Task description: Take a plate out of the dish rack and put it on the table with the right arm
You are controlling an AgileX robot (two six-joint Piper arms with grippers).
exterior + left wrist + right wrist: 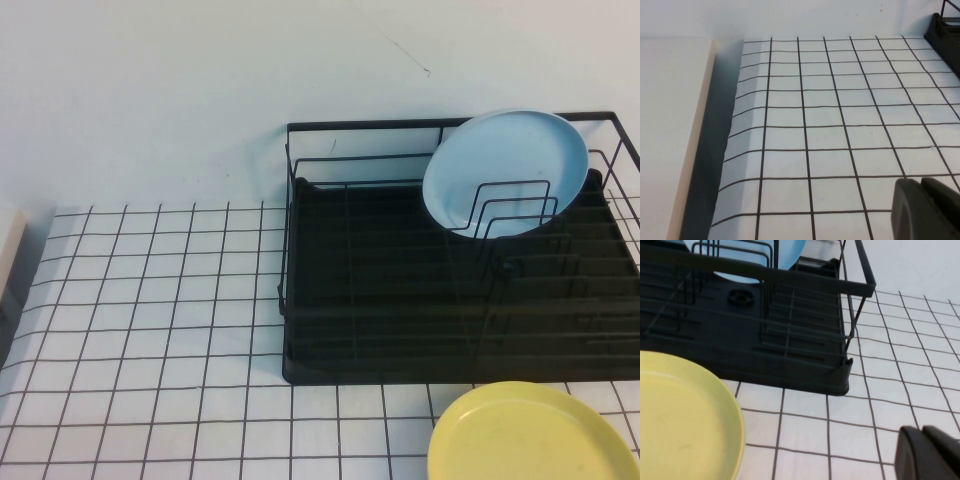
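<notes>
High view shows the light blue plate (pixel 505 172) standing on edge, leaning back among the upright wire dividers at the far right of the black dish rack (pixel 380 290), which sits on the right half of the gridded white table (pixel 150 340). A yellow plate (pixel 532 435) lies flat at the table's near right edge, just in front of the rack. Neither arm shows in that view. The left gripper (pixel 927 207) hovers over bare grid near the table's left edge; the right gripper (pixel 930 452) hangs above the table near the rack's corner, beside the yellow plate. I cannot tell how either gripper's fingers stand.
</notes>
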